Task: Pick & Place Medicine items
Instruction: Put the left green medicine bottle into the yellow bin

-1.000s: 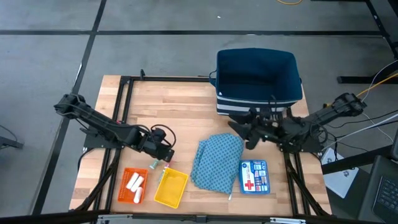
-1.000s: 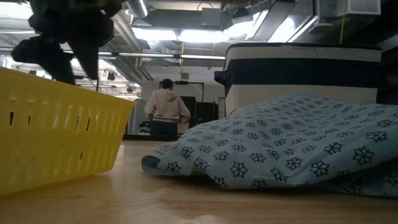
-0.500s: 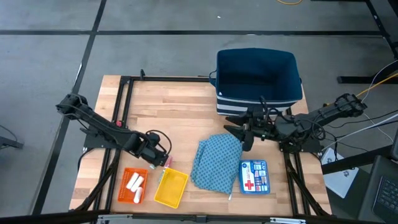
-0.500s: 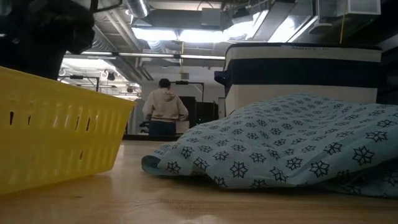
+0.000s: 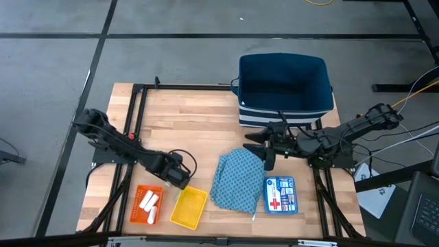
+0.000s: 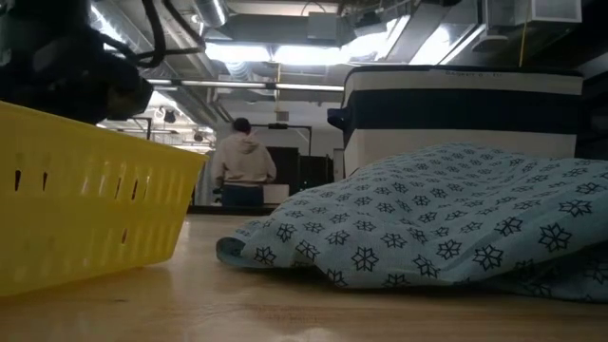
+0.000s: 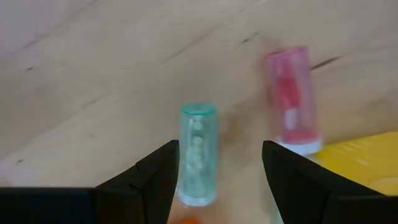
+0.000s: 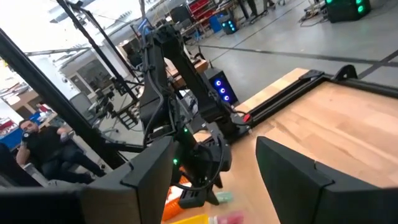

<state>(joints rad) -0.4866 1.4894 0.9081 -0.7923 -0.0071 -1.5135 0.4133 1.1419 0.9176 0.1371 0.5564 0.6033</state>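
In the left wrist view a light-green tube [image 7: 198, 152] and a pinkish-red tube [image 7: 291, 99] lie on the wood beside the yellow basket's corner [image 7: 367, 149]. My left gripper [image 7: 217, 180] is open and low over them. The green tube lies between its fingers, close to one. In the high view this gripper [image 5: 177, 177] sits between the orange tray [image 5: 147, 204], which holds white tubes [image 5: 149, 202], and the yellow basket [image 5: 188, 208]. My right gripper [image 5: 264, 147] is open and hovers over the far edge of the blue patterned cloth [image 5: 236, 177].
A dark blue bin [image 5: 285, 86] stands at the table's far right. A blue first-aid pouch [image 5: 280, 195] lies near the cloth. In the low view the yellow basket [image 6: 85, 199] and the cloth [image 6: 456, 218] fill the foreground, and a person [image 6: 242, 166] stands far behind.
My left gripper has moved toward the table's near edge and down onto the spot between the orange tray and the yellow basket, and now covers the green and pink tubes in the high view. My right gripper has shifted a little toward the table's left, over the cloth's far edge.
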